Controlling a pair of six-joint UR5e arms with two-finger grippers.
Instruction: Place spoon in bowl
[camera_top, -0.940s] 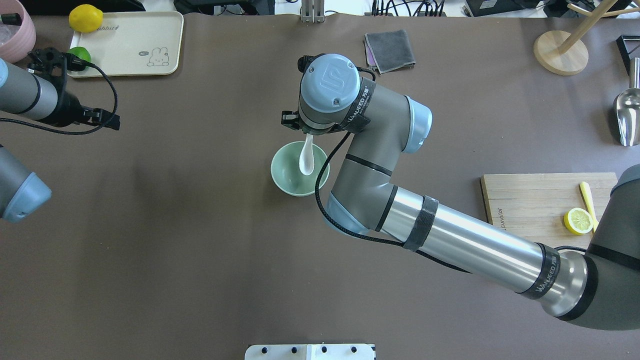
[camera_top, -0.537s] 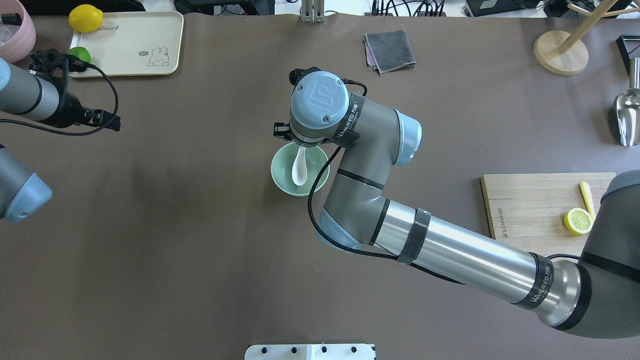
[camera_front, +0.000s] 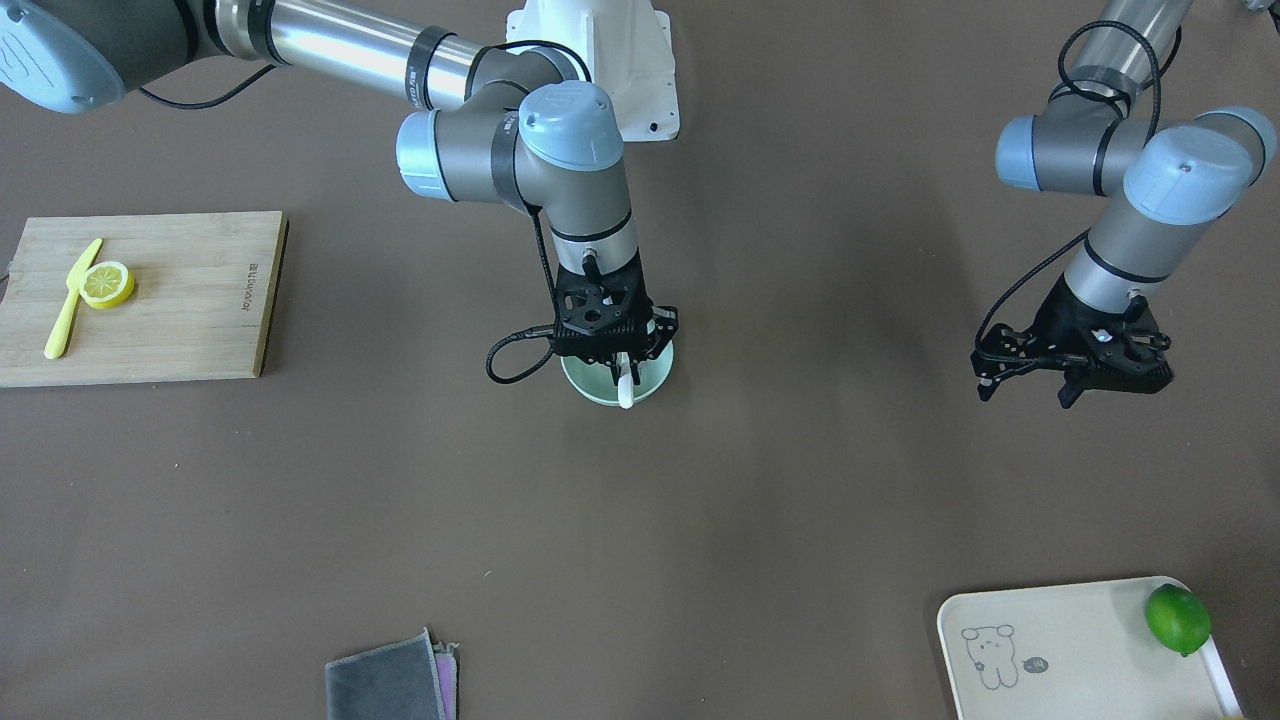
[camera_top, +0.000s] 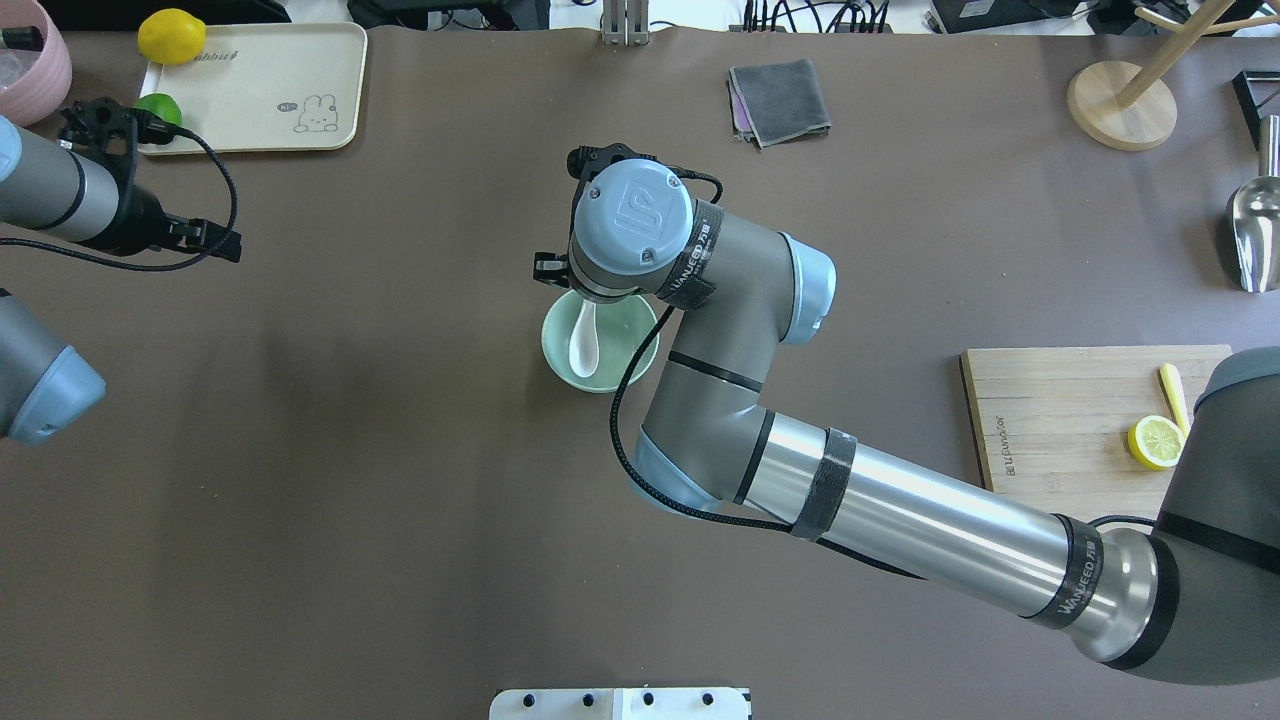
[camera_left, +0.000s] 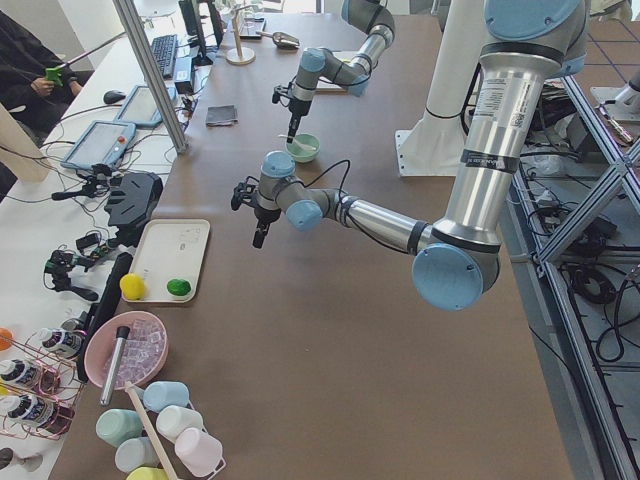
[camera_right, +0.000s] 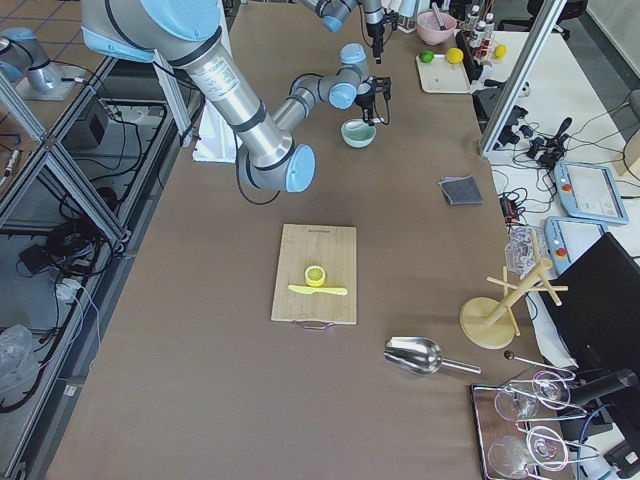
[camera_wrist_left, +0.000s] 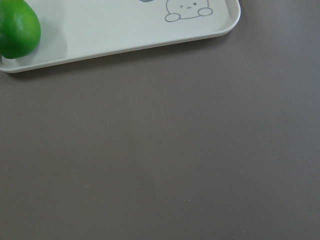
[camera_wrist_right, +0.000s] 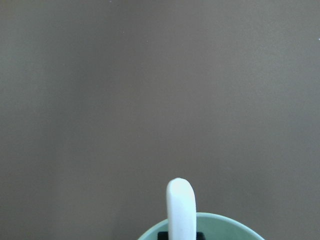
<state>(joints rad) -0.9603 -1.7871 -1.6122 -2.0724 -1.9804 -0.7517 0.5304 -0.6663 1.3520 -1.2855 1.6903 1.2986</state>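
The pale mint-green bowl (camera_top: 612, 374) stands mid-table; it also shows in the front view (camera_front: 588, 388) and at the bottom of the right wrist view (camera_wrist_right: 225, 226). My right gripper (camera_front: 622, 368) hangs just over the bowl's far rim, shut on the handle of the white spoon (camera_top: 583, 342). The spoon tilts with its scoop down inside the bowl. Its handle end pokes up past the rim (camera_front: 626, 396) and in the right wrist view (camera_wrist_right: 180, 210). My wrist hides the gripper from overhead. My left gripper (camera_top: 205, 238) hovers open and empty far left, near the tray.
A cream tray (camera_top: 250, 110) with a lime (camera_top: 160, 105) and a lemon (camera_top: 172, 36) sits at the back left, beside a pink bowl (camera_top: 30, 60). A grey cloth (camera_top: 780, 100) lies at the back. A cutting board (camera_top: 1060, 400) with a lemon half (camera_top: 1157, 442) and a yellow knife (camera_top: 1175, 395) lies right.
My right gripper has moved left with the spoon. The scoop has shifted from the bowl's right side to its left half and sits lower. The left arm has barely moved.
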